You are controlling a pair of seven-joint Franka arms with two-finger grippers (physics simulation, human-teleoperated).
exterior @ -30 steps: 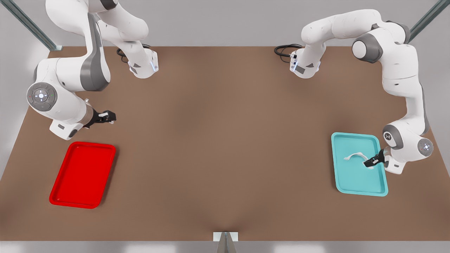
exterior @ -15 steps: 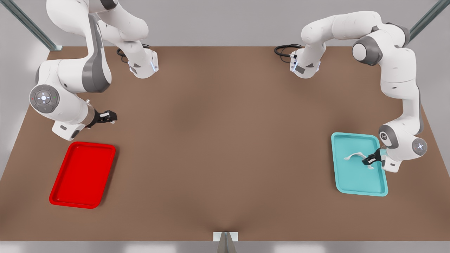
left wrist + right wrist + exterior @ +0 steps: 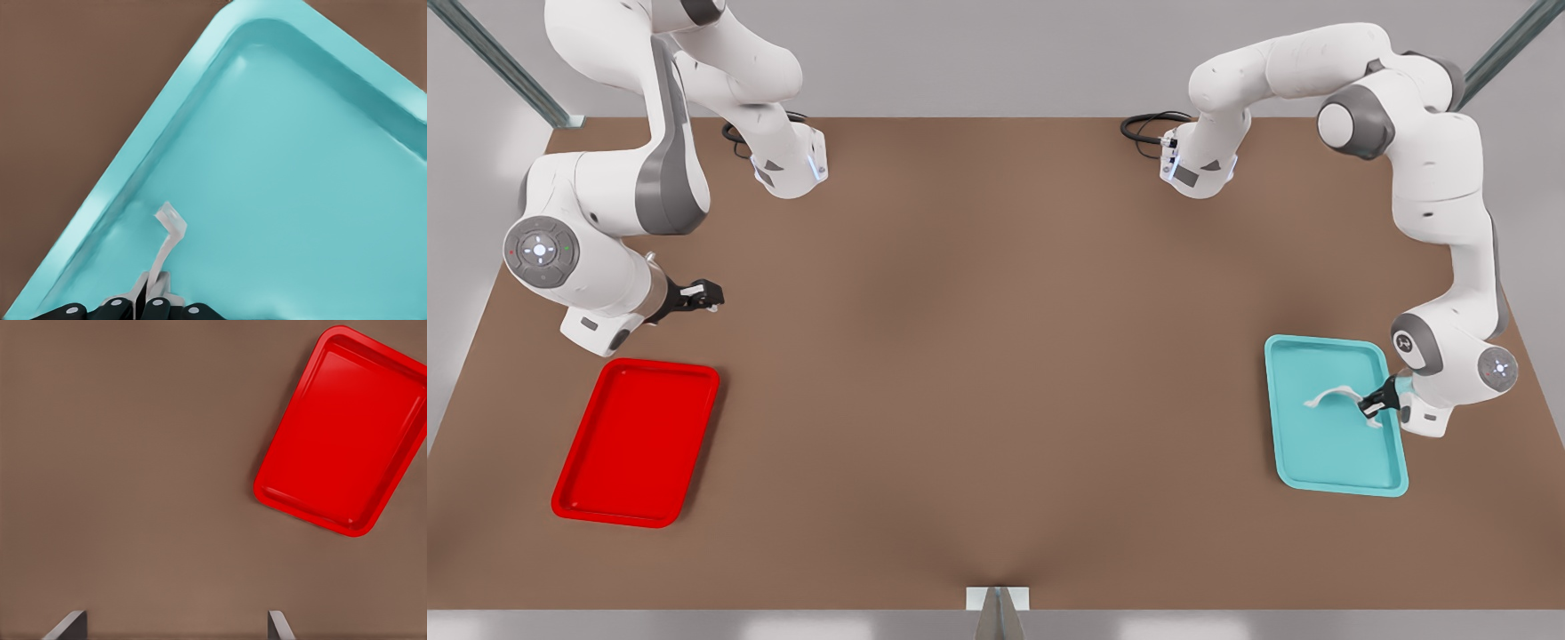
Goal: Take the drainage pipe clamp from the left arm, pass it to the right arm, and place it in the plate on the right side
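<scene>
Front view first: at the lower right of the frame the left gripper (image 3: 1375, 405) is down inside the teal tray (image 3: 1325, 462), its fingers closed on one end of the drainage pipe clamp (image 3: 1334, 395), whose white arch reaches away toward the tray's middle. Gripping it by an end, I'd guess, leaves the other end clear for the second arm to take at the handover. At the left of the frame the right gripper (image 3: 703, 295) waits above bare table just above the plate (image 3: 636, 443), the red one, which lies at the lower left with nothing in it. The brown table (image 3: 996, 356) spreads wide between the two trays, so the clamp has a long way to go; grey walls and metal struts stand behind the arm bases, with a coil of black cable beside each base. Left wrist view: the black fingertips (image 3: 155, 304) at the bottom edge are pressed together on the clamp's thin strap (image 3: 165, 243), which rises to a bent flat foot near the teal tray's rim (image 3: 153, 127); whether the strap's far end touches the tray floor I cannot tell. Right wrist view: two grey fingertips (image 3: 67, 625) show at the bottom corners, spread well apart and holding nothing, and the red plate (image 3: 347, 433) sits at the upper right on plain brown tabletop (image 3: 133, 487); parked there, that arm looks ready for the receiving and the drop.
</scene>
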